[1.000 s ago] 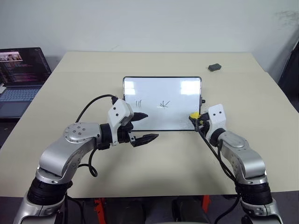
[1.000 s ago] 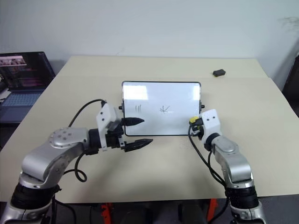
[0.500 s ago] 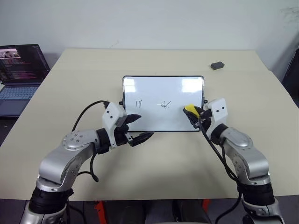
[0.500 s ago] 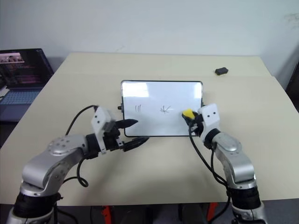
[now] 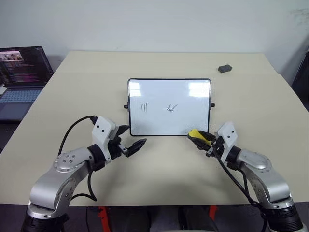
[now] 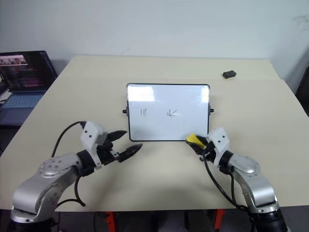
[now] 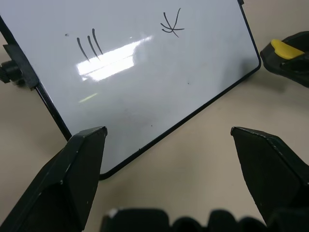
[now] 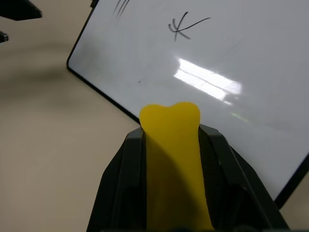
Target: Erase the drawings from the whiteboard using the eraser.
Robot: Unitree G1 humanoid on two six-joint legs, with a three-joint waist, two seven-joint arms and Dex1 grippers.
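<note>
Just beyond the right hand (image 5: 205, 140), clamped on the eraser (image 5: 194, 133), two drawings (image 5: 170, 108) are left on the whiteboard (image 5: 169, 123); the left hand (image 5: 129, 138) is held open, empty.

Left gripper (image 5: 131, 138) hangs low with fingers spread wide; right gripper (image 5: 202, 139) is clamped tight, angled inward.

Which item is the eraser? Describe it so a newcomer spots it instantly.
Start at the whiteboard in the middle of the table. By its near right corner the right gripper is shut on the eraser, the only yellow-topped thing.
</note>
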